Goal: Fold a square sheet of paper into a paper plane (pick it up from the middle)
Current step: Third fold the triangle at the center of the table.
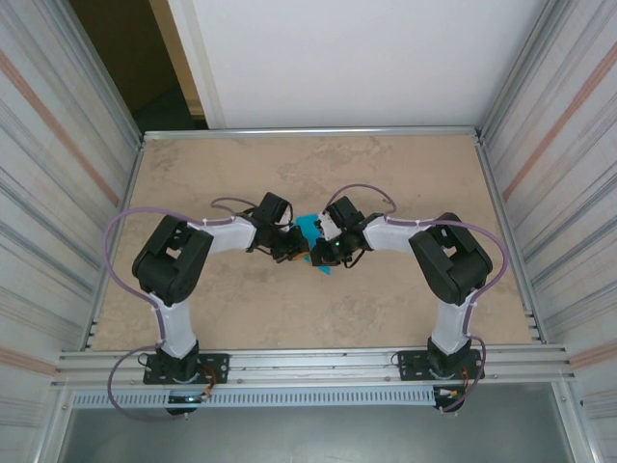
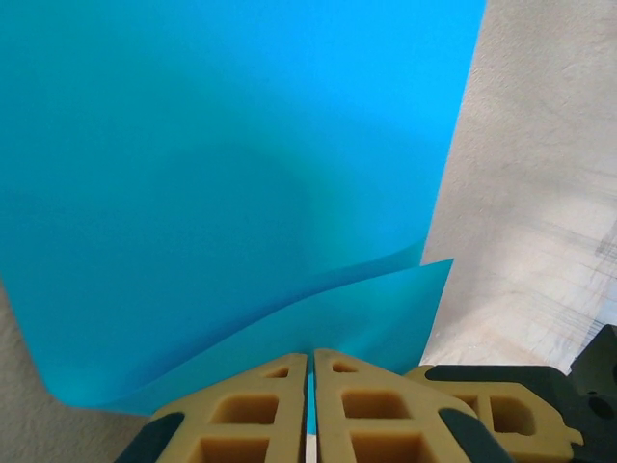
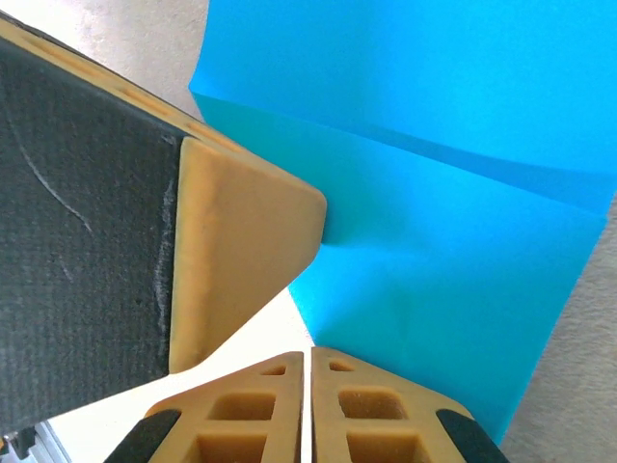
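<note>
— Tan fingers (image 2: 241, 420) of the left gripper (image 2: 310, 359) sit at the bottom of its wrist view. They're pressed together with a sliver of blue between them, so it's clamped on the sheet of paper (image 2: 231, 174).

— And the right gripper (image 3: 310, 355)?

— Jaws together as well, tips right at the paper's edge. Whether they actually pinch it, the wrist view doesn't tell.

— Where's the paper sitting?

— Middle of the table (image 1: 405, 289), between the two grippers, which meet nose to nose from left and right.

— It looks doubled over.

— Yes, one layer curls over another. It's a soft bend, no sharp crease. That reads as an early fold, a long way from a plane.

— So what does the next move call for?

— Probably lining up the edges, then one gripper holding while the other presses the bend flat. It's thin stuff, and a careless tug could skew or tear it.
</note>
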Robot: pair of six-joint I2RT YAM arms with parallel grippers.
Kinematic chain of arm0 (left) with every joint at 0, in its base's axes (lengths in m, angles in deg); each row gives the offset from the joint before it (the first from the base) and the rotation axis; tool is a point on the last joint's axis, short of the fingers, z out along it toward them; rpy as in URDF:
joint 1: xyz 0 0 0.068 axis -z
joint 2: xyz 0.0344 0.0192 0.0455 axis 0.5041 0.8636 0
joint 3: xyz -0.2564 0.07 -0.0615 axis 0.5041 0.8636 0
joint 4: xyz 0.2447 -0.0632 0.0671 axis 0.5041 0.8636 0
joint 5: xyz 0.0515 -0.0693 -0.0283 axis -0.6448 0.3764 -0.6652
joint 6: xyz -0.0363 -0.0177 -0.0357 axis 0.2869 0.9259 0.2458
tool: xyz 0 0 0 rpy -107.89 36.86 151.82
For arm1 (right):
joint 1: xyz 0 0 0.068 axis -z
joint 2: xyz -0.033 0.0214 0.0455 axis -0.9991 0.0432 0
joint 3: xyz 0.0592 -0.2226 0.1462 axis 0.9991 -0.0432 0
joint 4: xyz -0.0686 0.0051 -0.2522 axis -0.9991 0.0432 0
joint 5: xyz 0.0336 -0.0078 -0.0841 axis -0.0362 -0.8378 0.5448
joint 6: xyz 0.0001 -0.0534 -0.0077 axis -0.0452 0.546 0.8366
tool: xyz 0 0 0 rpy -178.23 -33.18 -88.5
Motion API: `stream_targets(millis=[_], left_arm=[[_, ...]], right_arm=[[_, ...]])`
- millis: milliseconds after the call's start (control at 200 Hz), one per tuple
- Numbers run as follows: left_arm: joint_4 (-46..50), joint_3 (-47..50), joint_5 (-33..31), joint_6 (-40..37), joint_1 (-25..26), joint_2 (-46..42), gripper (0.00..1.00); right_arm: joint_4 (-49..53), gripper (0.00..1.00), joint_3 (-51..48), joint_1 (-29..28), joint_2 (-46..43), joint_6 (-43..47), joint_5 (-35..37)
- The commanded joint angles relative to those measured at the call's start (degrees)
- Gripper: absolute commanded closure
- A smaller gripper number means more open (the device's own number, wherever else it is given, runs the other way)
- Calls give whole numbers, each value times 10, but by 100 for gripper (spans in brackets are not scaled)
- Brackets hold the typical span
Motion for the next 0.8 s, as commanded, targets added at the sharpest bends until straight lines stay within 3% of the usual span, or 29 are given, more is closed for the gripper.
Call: stream_targets(millis=[0, 797], left_arm=[[15, -18, 8, -16, -4, 10, 89], [87, -35, -33, -42, -8, 41, 90]], right_arm=[[12, 91, 1, 3, 10, 10, -6], [7, 89, -3, 17, -3, 7, -29]])
